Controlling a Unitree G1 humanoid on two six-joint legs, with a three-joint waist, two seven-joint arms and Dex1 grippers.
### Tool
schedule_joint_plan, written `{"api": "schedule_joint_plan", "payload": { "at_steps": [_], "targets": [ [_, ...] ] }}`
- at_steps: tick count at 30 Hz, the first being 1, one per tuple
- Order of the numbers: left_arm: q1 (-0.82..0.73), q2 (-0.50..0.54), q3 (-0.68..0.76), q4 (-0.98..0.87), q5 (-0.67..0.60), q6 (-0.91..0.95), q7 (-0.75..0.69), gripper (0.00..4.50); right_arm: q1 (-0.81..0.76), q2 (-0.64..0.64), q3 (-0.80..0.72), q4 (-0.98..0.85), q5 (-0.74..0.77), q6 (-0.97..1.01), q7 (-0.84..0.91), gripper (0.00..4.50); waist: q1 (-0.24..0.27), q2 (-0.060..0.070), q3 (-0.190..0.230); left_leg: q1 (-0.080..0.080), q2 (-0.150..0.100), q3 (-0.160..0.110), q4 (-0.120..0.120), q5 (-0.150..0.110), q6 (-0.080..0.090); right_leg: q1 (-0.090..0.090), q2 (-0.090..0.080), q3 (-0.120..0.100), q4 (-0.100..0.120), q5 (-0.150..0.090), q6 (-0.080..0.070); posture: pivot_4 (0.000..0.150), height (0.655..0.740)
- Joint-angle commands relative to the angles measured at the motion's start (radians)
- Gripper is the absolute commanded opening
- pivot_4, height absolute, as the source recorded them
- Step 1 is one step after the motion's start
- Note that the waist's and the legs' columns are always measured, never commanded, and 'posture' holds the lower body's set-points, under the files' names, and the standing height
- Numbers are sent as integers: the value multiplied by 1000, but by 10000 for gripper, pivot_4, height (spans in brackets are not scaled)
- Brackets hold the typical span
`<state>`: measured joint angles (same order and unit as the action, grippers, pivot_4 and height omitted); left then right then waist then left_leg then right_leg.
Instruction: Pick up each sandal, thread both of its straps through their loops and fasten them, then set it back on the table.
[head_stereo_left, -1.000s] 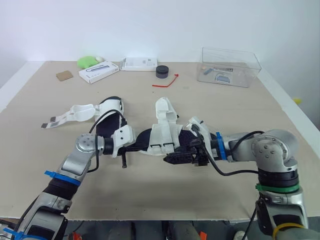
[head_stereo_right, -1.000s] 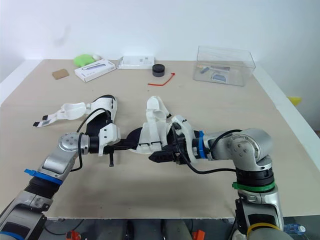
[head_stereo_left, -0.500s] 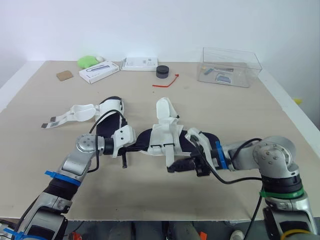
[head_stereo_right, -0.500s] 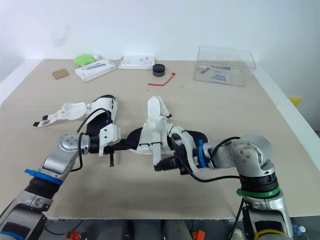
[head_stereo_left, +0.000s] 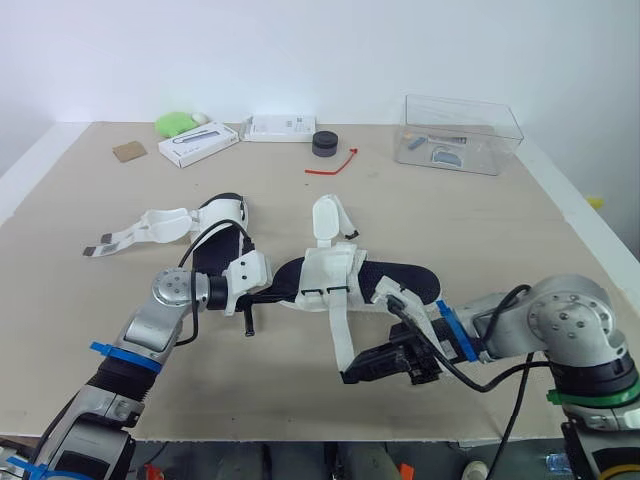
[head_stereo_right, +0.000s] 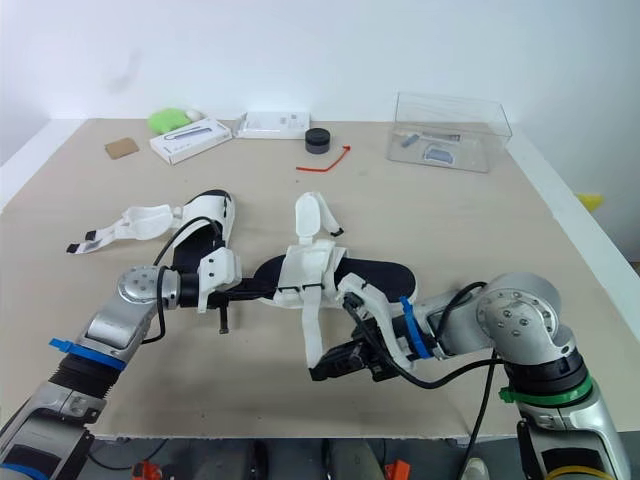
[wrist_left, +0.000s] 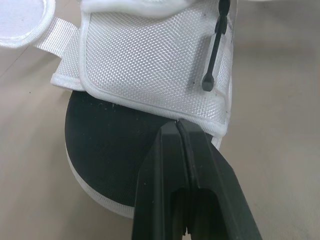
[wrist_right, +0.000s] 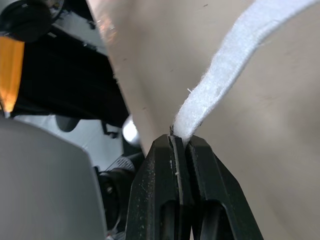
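Left wrist view: the sandal (wrist_left: 150, 60) has a white coarse-woven band, piped at the hem, over a rounded black sole (wrist_left: 105, 155); left jaws, pressed together, touch that hem. Right jaws pinch the end of the flat, fuzzy white strap (wrist_right: 235, 75).

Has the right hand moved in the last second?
Yes. The right hand has pulled back from the sandal toward the near table edge, drawing the strap out.

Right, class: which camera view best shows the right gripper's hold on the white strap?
The right wrist view: the strap end sits pinched between the shut fingers. Both eye views show it stretched from the sandal to the right gripper, grip too small.
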<state>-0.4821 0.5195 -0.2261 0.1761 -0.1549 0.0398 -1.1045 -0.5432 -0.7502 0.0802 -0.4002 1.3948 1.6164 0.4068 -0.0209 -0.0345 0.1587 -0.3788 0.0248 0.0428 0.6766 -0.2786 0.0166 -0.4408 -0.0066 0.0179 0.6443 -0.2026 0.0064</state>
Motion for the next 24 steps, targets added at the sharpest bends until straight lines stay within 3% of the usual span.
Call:
{"api": "schedule_joint_plan", "payload": {
  "at_steps": [1,5,11,14,16,22,24],
  "targets": [
    [18,0,-25,16,30,6,0,0,-13,-15,-8,-41,64,-3,-1,1017,0,0,0,0,0,0,0,0,0,0,0,0,0,0,0,1500,7400],
    [17,0,-26,19,31,5,-1,0,-15,-8,-18,-44,64,-32,-17,1017,0,0,0,0,0,0,0,0,0,0,0,0,0,0,0,1500,7400],
    [12,-1,-27,24,31,2,-2,0,-50,-79,-25,-104,-22,-104,86,20423,1,0,0,0,0,0,0,0,0,0,0,0,0,0,0,1500,7400],
    [9,-1,-27,30,31,-1,-3,0,-26,-217,38,-196,-217,-240,215,35090,1,0,0,-1,0,-1,0,0,0,0,-1,-1,-1,-1,1,1500,7400],
    [6,-3,-27,36,32,-4,-2,0,22,-311,100,-250,-417,-450,338,43819,1,0,0,-1,0,-1,0,0,0,0,-1,-2,-2,-1,1,1500,7400],
    [-3,-11,-30,55,34,-14,-2,0,132,-368,181,-223,-928,-1119,541,44465,1,1,0,1,-1,1,0,0,0,0,0,-1,-2,-1,2,1500,7400],
    [-7,-14,-30,60,34,-15,-3,0,180,-337,176,-141,-1149,-1541,542,44465,3,0,0,2,-1,2,0,0,0,1,0,-2,-2,-1,2,1500,7400]
  ]
}}
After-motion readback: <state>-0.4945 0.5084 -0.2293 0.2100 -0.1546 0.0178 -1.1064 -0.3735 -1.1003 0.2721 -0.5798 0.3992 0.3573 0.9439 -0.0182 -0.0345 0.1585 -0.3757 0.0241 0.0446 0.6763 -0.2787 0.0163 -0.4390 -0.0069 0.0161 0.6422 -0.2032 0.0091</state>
